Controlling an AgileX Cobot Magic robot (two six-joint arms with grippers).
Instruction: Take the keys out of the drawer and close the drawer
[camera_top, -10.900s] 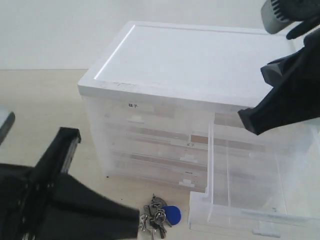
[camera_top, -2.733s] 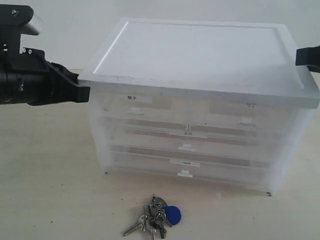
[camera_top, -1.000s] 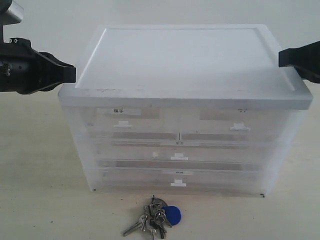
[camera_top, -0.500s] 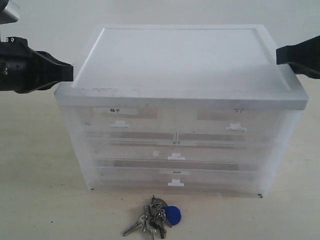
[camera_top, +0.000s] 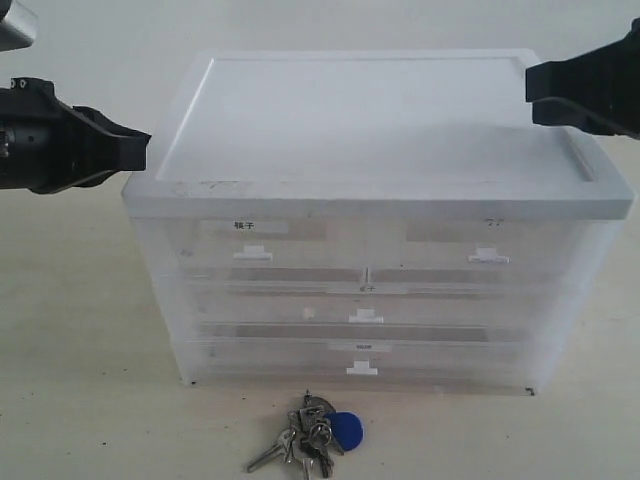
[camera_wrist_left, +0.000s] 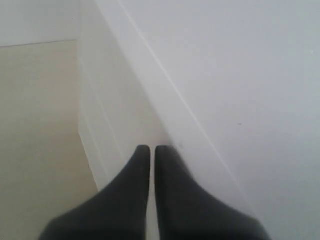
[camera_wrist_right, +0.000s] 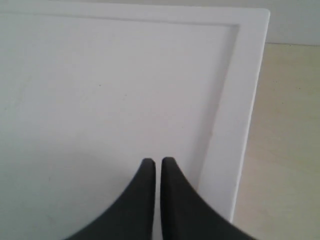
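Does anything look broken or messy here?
Nothing stands out. The translucent plastic drawer cabinet has every drawer shut flush, and the bunch of silver keys with a round blue fob lies on the table in front.

The left arm (camera_top: 55, 150) and the right arm (camera_top: 595, 85) reach inward, jaws closed.

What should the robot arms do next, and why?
Probably lift both arms away. The keys lie on the table in front of the cabinet, the drawer looks fully shut, and the left gripper and right gripper are closed on nothing.
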